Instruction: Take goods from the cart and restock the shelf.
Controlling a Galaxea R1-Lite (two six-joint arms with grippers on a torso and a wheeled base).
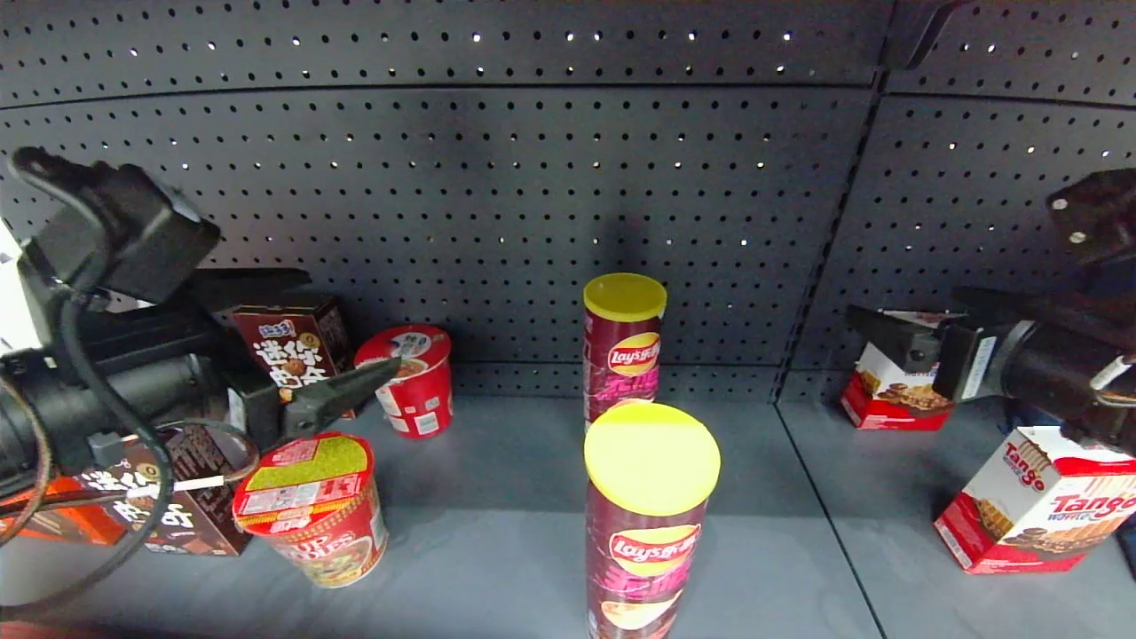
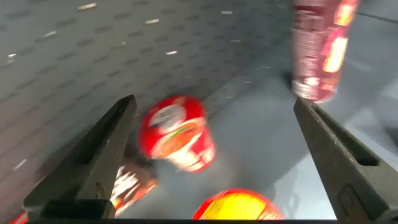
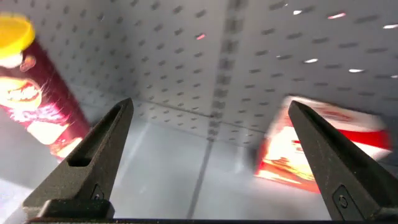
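On the grey shelf point(image 1: 532, 497) stand two maroon chip cans with yellow lids, one in front point(image 1: 650, 524) and one behind it point(image 1: 624, 346). A cup noodle point(image 1: 315, 510) sits front left, and a second red cup point(image 1: 410, 368) stands by the pegboard. My left gripper point(image 1: 351, 319) hovers open facing the rear red cup, holding nothing. The left wrist view has the left gripper point(image 2: 214, 102) open facing the rear red cup point(image 2: 177, 134), with the near cup's lid point(image 2: 239, 208) below. My right gripper point(image 1: 887, 330) is open and empty near a wafer box point(image 1: 896, 390). In its wrist view the right gripper point(image 3: 211, 104) frames a chip can point(image 3: 34, 93) and that wafer box point(image 3: 323, 152).
Two brown snack boxes point(image 1: 293, 346) point(image 1: 177, 515) stand at the left behind and beside the cups. A second wafer box point(image 1: 1038, 501) lies front right. A dark pegboard wall point(image 1: 532, 177) closes the back. A divider line point(image 1: 825, 497) splits the shelf.
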